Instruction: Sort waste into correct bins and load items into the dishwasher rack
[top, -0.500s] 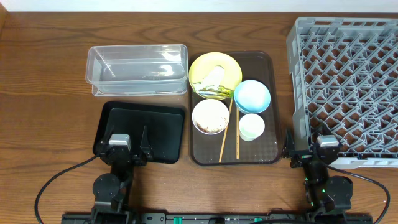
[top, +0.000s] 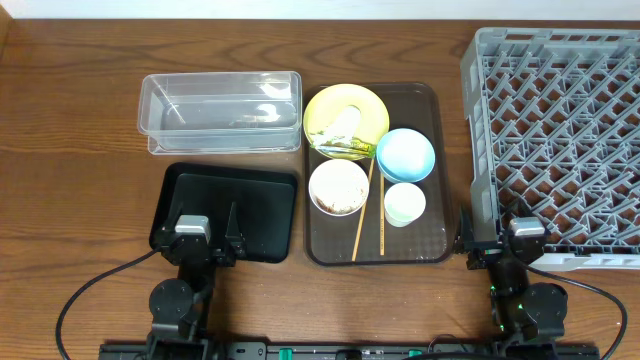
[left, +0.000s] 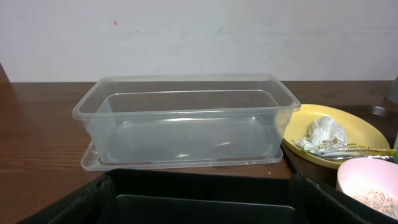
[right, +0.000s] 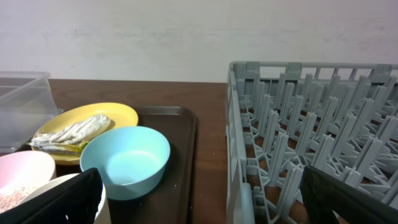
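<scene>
Near edge of table, both arms are parked above the tabletop. The left gripper (top: 205, 222) hangs over the near end of the black tray (top: 262, 215), jaws apparently spread and holding nothing. The right gripper (top: 505, 232) sits just beside the near-left corner of the dishwasher rack (top: 560, 130), jaws wide apart and empty.

Nothing is sorted yet. The clear tub (top: 220, 105) at far left is bare, and so is the rack. Everything else is crowded on the brown serving tray (top: 428, 245) in the middle:
- yellow plate (top: 372, 108) at the far end, with the wrapper (top: 343, 138) on it
- blue bowl (top: 406, 155) touching the plate's rim
- pinkish bowl (top: 318, 175) holding the food scraps (top: 342, 200)
- pale cup (top: 404, 204) near right
- chopsticks (top: 381, 215) lying flat between bowl and cup

Risks as I judge them:
- Crowding: a jaw coming down for one dish probably nudges its neighbour.
- Scraps spill on the table if the pinkish bowl tips before it is over a bin.
- The wrapper is light and crumpled, so a shallow pinch may drop it or drag the plate.
- The chopsticks are thin and flat on the tray, so they are hard to pinch, likely to roll, and could slip through the rack's open lattice.
- The right arm starts tight against the rack wall, so a careless swing clips it.
- Picking the wrong bin for either kind of waste is also possible.
</scene>
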